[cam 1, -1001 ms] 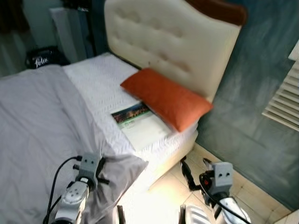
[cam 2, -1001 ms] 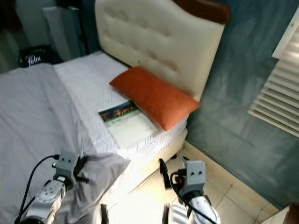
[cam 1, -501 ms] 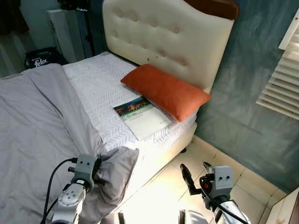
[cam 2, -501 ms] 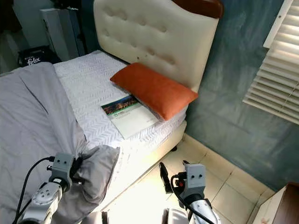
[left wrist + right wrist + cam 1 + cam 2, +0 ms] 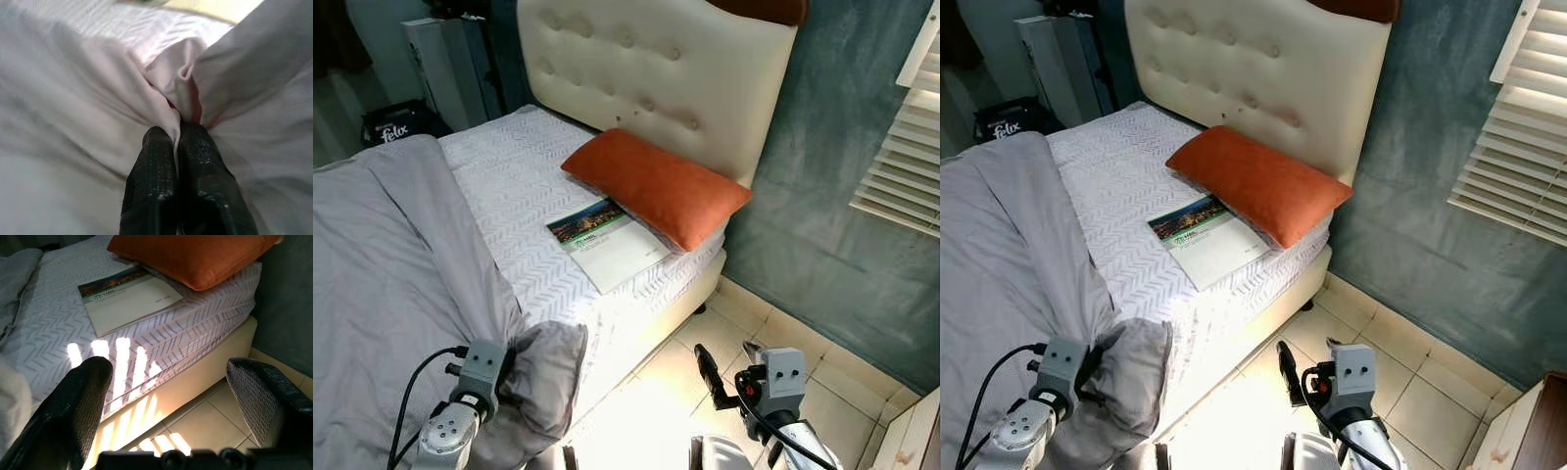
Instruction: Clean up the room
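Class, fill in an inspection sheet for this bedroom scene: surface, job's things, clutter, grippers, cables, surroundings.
Surface: bed, white chevron sheet.
Job's things: grey blanket, corner bunched at the bed's edge.
Clutter: book on the sheet, partly under the orange pillow.
Grippers: left gripper shut on the blanket corner; right gripper open, above the floor beside the bed.
Cables: black cable by the left wrist.
Surroundings: tufted headboard, blinds.

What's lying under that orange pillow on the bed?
The pillow rests on the white mattress, and its lower edge overlaps one corner of a booklet. Whatever else lies beneath it is covered.
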{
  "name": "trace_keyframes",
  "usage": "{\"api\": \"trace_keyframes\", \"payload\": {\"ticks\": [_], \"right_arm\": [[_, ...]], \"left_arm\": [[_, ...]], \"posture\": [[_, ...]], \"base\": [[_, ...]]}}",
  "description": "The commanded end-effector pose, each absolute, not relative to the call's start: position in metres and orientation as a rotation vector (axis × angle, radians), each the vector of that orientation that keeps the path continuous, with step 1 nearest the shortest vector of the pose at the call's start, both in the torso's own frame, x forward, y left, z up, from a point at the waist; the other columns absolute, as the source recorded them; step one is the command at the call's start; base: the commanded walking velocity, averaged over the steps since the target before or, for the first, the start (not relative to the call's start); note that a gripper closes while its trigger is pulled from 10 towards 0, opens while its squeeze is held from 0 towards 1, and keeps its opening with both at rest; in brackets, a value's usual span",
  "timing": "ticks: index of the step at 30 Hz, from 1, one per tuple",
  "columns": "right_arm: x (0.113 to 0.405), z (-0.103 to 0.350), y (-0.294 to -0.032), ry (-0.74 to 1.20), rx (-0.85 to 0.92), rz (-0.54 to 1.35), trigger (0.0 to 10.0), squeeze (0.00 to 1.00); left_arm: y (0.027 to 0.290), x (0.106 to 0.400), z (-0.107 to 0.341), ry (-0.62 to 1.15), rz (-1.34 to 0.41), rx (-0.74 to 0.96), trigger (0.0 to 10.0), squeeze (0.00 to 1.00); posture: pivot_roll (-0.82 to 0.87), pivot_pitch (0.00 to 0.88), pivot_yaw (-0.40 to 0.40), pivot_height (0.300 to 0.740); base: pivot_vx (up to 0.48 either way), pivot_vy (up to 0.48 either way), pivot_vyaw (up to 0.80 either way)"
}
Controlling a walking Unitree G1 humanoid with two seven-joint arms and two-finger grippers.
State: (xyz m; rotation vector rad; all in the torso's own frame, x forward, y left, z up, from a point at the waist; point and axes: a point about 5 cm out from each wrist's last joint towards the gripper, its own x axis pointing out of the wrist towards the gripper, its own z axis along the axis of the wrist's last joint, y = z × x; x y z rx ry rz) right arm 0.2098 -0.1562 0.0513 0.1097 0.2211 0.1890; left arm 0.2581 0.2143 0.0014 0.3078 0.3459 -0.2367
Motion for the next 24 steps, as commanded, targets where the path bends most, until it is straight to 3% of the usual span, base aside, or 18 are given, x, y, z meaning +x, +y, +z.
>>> {"api": "trace_keyframes", "payload": {"ticks": [1,9,10,19,20,24], "right_arm": [[0.210,0.050,-0.155,0.221,0.106,0.189,10.0,0.00],[0.209,0.049,-0.146,0.219,0.120,0.190,10.0,0.00],[0.206,0.048,-0.145,0.219,0.127,0.177,10.0,0.00],[0.186,0.048,-0.143,0.235,0.132,0.129,10.0,0.00],[0.176,0.046,-0.144,0.251,0.133,0.107,10.0,0.00],[0.168,0.045,-0.143,0.260,0.135,0.091,10.0,0.00]], "left_arm": [[0.188,0.270,0.004,0.333,-0.426,0.432,10.0,0.00],[0.136,0.307,0.023,0.323,-0.667,0.609,10.0,0.00],[0.114,0.311,0.026,0.320,-0.754,0.643,10.0,0.00],[0.060,0.290,0.011,0.348,-1.005,0.734,10.0,0.00],[0.041,0.278,0.004,0.355,-1.053,0.744,10.0,0.00],[0.029,0.273,0.000,0.354,-1.050,0.770,10.0,0.00]], "posture": [[-0.09,0.000,0.013,0.621],[-0.11,0.000,0.050,0.621],[-0.13,0.000,0.071,0.621],[-0.23,0.013,0.118,0.621],[-0.25,0.027,0.125,0.621],[-0.27,0.041,0.133,0.621]], "base": [[0.000,0.000,0.00],[0.000,0.000,0.00],[0.000,0.000,0.00],[0.000,0.000,0.00],[0.000,0.000,0.00],[0.000,0.000,0.00]]}}
